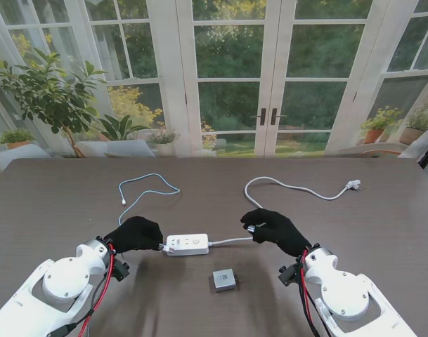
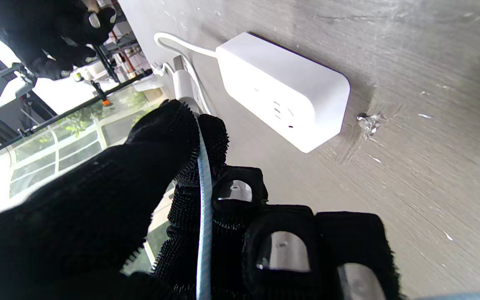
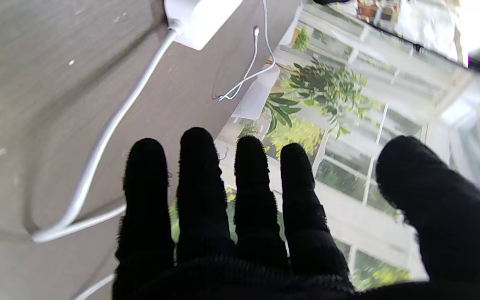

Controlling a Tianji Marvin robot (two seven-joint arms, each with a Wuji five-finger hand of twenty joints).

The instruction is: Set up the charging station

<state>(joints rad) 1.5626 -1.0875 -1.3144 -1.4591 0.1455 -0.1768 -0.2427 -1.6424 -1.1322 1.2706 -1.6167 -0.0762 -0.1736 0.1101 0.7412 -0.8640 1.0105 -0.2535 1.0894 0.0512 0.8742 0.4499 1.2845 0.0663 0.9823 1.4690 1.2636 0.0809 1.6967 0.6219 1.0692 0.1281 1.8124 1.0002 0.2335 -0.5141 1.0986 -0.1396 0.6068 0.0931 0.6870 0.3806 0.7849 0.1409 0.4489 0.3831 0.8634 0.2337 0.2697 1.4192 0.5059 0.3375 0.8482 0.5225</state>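
A white power strip [image 1: 186, 244] [image 2: 281, 89] [image 3: 200, 14] lies flat on the table, between my two hands. My left hand [image 1: 134, 234] [image 2: 161, 208] sits at its left end, shut on a thin light-blue charging cable [image 2: 203, 187] pinched between thumb and fingers. The cable's plug [image 2: 183, 81] sticks out past the fingertips, close to the strip. The rest of the cable [image 1: 149, 188] [image 3: 248, 71] loops away farther from me. My right hand [image 1: 273, 228] [image 3: 265, 216] hovers open over the strip's white cord [image 1: 228, 241] [image 3: 98, 146], fingers spread and holding nothing. A small grey charger block [image 1: 225, 279] lies nearer to me.
The strip's cord runs back and right to its wall plug [image 1: 353, 184], lying loose on the dark wooden table [image 1: 382, 225]. The thin cable's free end [image 1: 124, 202] rests left of centre. Glass doors and plants stand beyond the far edge.
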